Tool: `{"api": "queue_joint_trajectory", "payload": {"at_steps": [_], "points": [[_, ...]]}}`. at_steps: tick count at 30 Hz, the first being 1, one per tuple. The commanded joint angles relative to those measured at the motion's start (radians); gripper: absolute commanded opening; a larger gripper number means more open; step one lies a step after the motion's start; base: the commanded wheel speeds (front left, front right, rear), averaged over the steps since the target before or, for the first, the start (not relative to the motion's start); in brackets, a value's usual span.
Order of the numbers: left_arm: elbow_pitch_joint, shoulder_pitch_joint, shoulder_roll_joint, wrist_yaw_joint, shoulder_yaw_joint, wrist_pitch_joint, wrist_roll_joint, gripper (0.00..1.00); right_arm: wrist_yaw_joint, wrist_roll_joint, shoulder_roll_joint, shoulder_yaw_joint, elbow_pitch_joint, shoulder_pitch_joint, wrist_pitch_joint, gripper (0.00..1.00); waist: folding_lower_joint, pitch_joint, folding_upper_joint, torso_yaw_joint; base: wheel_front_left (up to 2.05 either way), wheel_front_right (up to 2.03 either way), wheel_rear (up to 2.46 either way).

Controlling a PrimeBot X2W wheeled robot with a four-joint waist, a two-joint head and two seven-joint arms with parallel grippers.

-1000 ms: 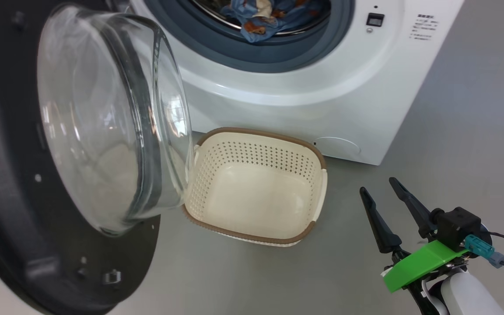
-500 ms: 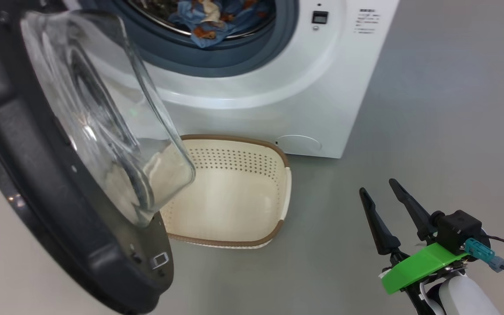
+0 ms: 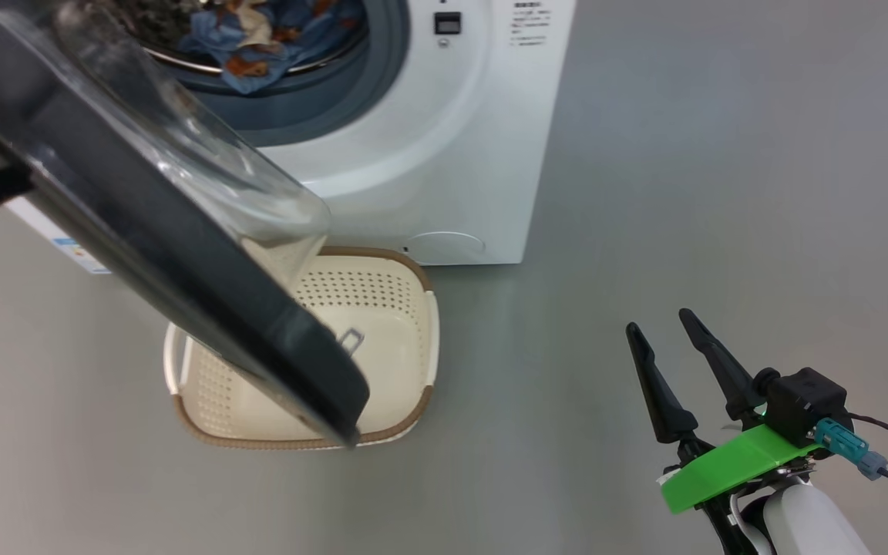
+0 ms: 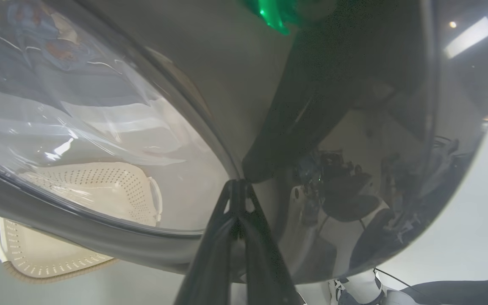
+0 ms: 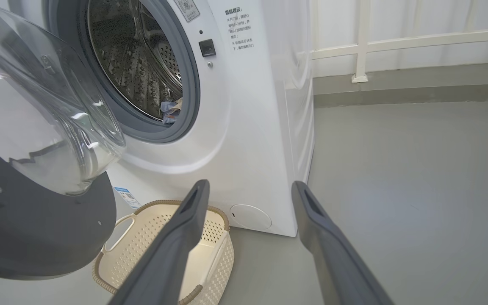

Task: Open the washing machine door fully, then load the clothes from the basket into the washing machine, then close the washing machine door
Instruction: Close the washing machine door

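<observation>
Washing machine door (image 3: 182, 254) ajar, glossy black rim, clear bulging glass, left gripper (image 4: 237, 186) clenched against rim, right gripper (image 3: 658, 321) released

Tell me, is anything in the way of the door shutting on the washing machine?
Nothing visible blocks it. The gap between the washing machine door and the washing machine opening is free. The clothes lie inside the drum, one fold near its front edge. The basket sits on the floor, under the door.

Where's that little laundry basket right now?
In the head view the basket sits on the floor left of centre, right in front of the washing machine, partly hidden under its door.
</observation>
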Motion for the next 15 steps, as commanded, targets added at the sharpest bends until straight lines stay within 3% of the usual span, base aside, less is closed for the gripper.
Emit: {"api": "queue_joint_trajectory", "payload": {"at_steps": [1, 9, 15], "points": [[-0.014, -0.069, 0.043, -0.007, 0.040, -0.021, 0.011, 0.00, 0.002, -0.006, 0.009, 0.019, -0.029, -0.002, -0.012, 1.00, 0.0000, 0.022, 0.0000, -0.047, 0.00, 0.00, 0.00], [0.025, -0.124, 0.043, -0.007, 0.024, -0.060, 0.044, 0.00, 0.002, -0.004, 0.028, 0.010, -0.037, -0.012, -0.012, 1.00, 0.0000, 0.046, 0.0000, -0.113, 0.00, 0.00, 0.00], [0.038, -0.147, 0.036, -0.007, 0.011, -0.086, 0.052, 0.00, 0.002, -0.005, 0.036, 0.001, -0.039, -0.010, -0.012, 1.00, 0.0000, 0.045, 0.0000, -0.125, 0.00, 0.00, 0.00]]}}
